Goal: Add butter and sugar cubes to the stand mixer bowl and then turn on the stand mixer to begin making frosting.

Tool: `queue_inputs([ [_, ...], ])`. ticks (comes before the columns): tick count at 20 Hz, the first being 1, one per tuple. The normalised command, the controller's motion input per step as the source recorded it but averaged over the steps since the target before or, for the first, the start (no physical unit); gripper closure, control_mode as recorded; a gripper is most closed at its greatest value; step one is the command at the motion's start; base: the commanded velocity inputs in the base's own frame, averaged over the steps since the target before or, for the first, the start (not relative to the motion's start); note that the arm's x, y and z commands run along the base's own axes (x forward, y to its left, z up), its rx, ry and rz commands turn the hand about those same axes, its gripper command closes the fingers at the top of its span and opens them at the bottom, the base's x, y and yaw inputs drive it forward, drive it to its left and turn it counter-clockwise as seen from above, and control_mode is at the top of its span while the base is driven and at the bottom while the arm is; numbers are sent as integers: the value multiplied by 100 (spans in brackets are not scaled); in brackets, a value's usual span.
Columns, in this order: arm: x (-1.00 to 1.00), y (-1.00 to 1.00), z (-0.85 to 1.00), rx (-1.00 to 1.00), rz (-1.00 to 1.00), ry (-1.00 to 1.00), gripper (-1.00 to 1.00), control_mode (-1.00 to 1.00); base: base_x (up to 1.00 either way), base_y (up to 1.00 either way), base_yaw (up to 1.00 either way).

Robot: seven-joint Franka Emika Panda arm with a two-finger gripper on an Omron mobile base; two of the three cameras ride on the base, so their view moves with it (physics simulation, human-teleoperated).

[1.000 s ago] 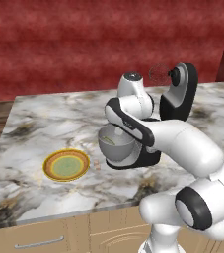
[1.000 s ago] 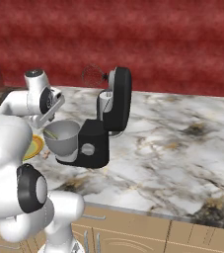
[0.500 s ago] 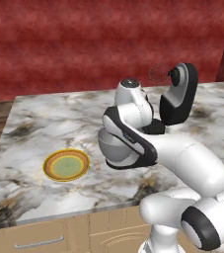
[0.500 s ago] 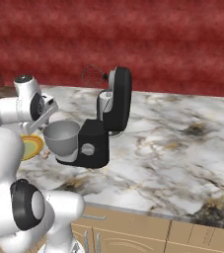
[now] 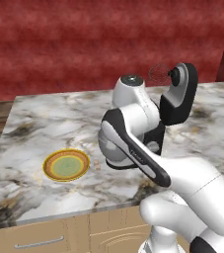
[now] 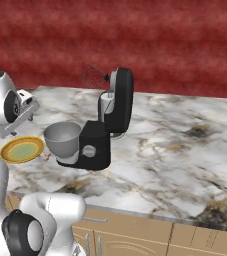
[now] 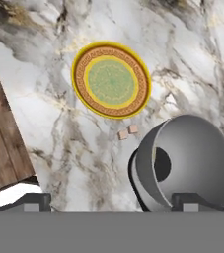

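Since a second ago the arm has swung away from the bowl [image 5: 114,148]. Left base view: marble worktop [image 5: 44,123], red wall, plate [image 5: 66,165] left of the mixer [image 5: 178,96]. Right base view: wooden drawers below. Hand view: hand [image 7: 111,200] wide, holding nothing; two sugar cubes [image 7: 128,132] lie between plate and bowl.

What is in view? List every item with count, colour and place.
Round grey metal bowl: one, grey, on the mixer's base.
Black stand mixer: one, black with silver column, head tilted up, mid-counter.
Flat yellow-rimmed green plate: one, on the counter beside the bowl.
Small pale cubes: two, pinkish-tan, between plate and bowl.
Marble counter: one, white-grey.
Wooden cabinet fronts: tan, under the counter.
Wall: red, behind.
Tool: one, dark tips, open, above the counter.
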Motion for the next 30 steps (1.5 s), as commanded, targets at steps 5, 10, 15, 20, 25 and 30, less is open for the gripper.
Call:
queue_inputs([
  [5, -47, 75, 0, -11, 0, 0, -100, -100, 0, 0, 0],
  [10, 6, 38, -7, -24, 0, 1, -100, -100, 0, 0, 0],
  [15, 27, 3, -18, -28, 0, 4, -100, -100, 0, 0, 0],
  [20, 17, -8, -38, -24, 0, 6, -100, -100, 0, 0, 0],
  [25, 3, -28, -47, -9, 1, 5, -100, -100, 0, 0, 0],
  [30, -1, -37, -30, 2, 7, 0, -100, -100, 0, 0, 0],
])
